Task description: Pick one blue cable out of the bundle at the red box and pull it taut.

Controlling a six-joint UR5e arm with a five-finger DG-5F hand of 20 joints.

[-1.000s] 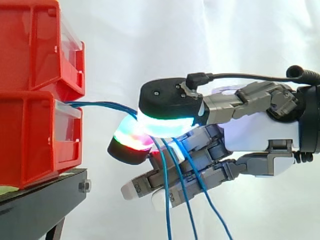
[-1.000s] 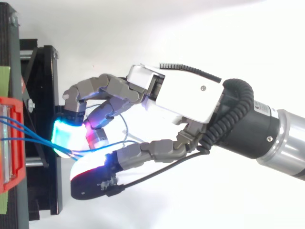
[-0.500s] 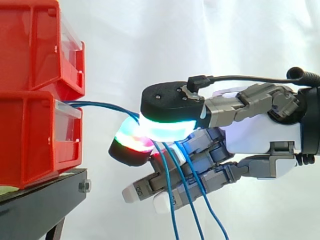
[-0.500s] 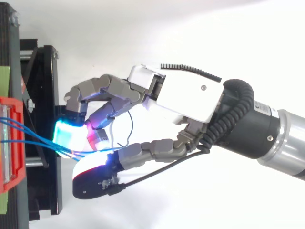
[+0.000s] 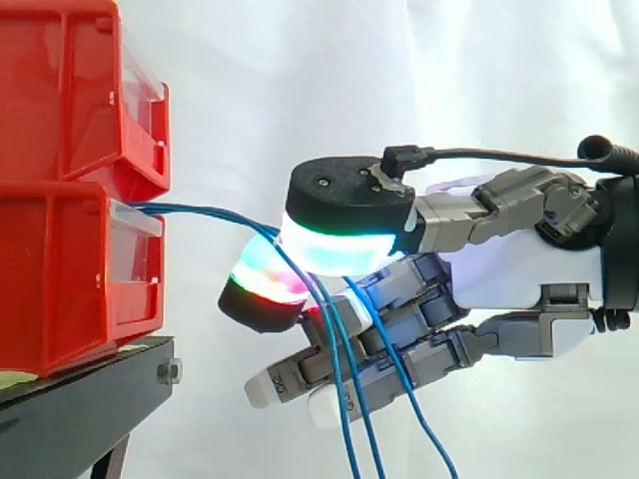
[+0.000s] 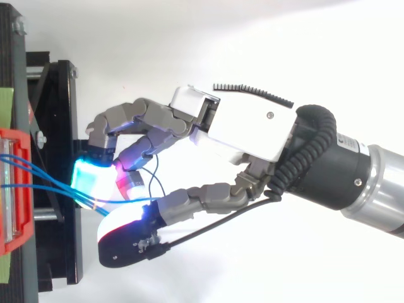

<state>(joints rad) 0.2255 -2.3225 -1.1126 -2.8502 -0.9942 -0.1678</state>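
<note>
Blue cables (image 5: 200, 212) leave your red box (image 5: 70, 269) above the black stand (image 5: 80, 399); the hand (image 5: 519, 269) pinches them between curled, glowing fingertips (image 5: 334, 249)

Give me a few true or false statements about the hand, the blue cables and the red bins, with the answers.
1. The cables run from the lower bin to the hand. True.
2. The hand is open and clear of the cables. False: its pads pinch them.
3. Past the pads, the cables hang down. True.
4. The stand under the lower bin is white. False: it is black.
</note>
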